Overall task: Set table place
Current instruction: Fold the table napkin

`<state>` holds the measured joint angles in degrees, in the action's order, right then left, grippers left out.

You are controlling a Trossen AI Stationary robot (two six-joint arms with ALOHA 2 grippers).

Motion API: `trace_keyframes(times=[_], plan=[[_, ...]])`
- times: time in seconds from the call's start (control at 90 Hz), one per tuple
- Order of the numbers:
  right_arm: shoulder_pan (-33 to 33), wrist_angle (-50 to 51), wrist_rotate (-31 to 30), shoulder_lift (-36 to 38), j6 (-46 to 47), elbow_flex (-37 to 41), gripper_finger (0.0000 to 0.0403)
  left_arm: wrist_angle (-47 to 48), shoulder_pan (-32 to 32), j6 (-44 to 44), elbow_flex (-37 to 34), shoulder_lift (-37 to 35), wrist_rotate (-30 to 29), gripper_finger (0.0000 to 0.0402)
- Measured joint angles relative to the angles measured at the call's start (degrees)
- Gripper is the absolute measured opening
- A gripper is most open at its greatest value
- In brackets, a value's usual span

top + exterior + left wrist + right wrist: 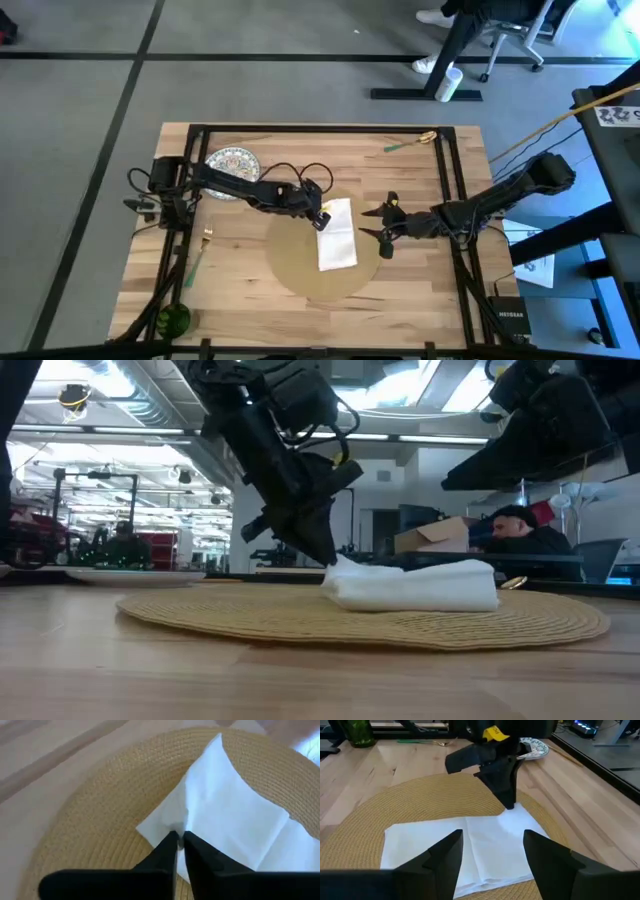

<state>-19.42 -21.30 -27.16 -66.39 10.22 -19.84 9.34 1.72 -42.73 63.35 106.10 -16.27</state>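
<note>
A round tan placemat [300,268] lies on the wooden table [240,300], and a folded white napkin [338,240] rests flat on the placemat's right half. My left gripper [322,216] comes down at the napkin's far left end and is shut on it. My right gripper [384,231] stands open by the placemat's right rim, pointing at the napkin [470,847] with nothing between its fingers. In the low view the napkin [420,586] lies on the placemat [300,622]. My left gripper pinches the napkin's edge near its far left corner [176,826] between its two fingers. The fingers [322,548] slant down from above and from the table's left. The pinched cloth is drawn up into a small ridge [188,795]; the rest lies on the placemat.
A patterned plate [232,160] sits at the far left. A fork with a green handle [198,255] and a green glass [172,318] are at the near left. Another green-handled utensil [408,143] lies at the far right. A person [515,532] sits beyond the table.
</note>
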Motion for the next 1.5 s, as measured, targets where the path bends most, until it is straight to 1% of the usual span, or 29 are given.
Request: trace_keyframes(times=[0.122,0.256,0.344,0.456,0.567,0.711,0.844,0.911,1.033,1.089,1.267,1.4,1.5], plan=[[0.0,0.0,0.0,0.0,0.0,0.0,0.0195,0.3,0.0,-3.2,0.0,0.3,-1.4,0.009],[0.0,0.0,0.0,0.0,0.0,0.0,0.0195,0.3,0.0,-2.7,0.0,0.4,-2.2,0.014],[0.0,-0.1,0.0,0.0,0.0,0.0,0.0195,0.9,0.0,0.6,0.0,0.4,-2.2,0.0158],[0.0,-0.1,0.0,0.0,0.0,0.0,0.0195,0.6,0.0,2.7,0.0,0.4,-2.3,0.0162],[0.0,0.0,0.1,0.0,0.0,0.0,0.0195,0.8,-0.4,4.3,0.0,0.4,-2.3,0.0152],[0.0,0.2,4.1,0.0,0.4,0.0,0.0195,0.7,-2.7,8.5,0.0,0.4,-2.1,0.0124],[0.0,0.3,8.0,0.0,2.6,0.0,0.0192,0.3,-6.2,11.2,0.0,0.4,-1.9,0.0086],[0.0,0.3,9.5,0.0,4.2,0.0,0.0182,-0.1,-7.8,11.8,0.0,0.4,-1.9,0.0064],[-0.1,0.4,15.2,-0.2,7.7,0.0,0.0164,-2.4,-10.1,14.4,0.0,0.4,-1.9,0.0024],[-0.1,0.4,16.8,-0.9,9.3,0.0,0.0158,-4.0,-11.0,16.2,0.0,0.4,-2.0,0.0009],[-0.1,1.8,18.8,-6.2,12.6,-1.2,0.0154,-6.1,-13.9,21.6,0.1,0.4,-2.0,0.0001],[-0.1,3.4,19.3,-11.3,12.2,-4.8,0.0153,-6.2,-16.1,24.9,0.1,0.4,-2.0,0.0],[-0.1,5.6,20.2,-13.7,10.6,-7.9,0.0154,-6.4,-17.6,25.2,0.1,0.4,-2.0,0.0]])
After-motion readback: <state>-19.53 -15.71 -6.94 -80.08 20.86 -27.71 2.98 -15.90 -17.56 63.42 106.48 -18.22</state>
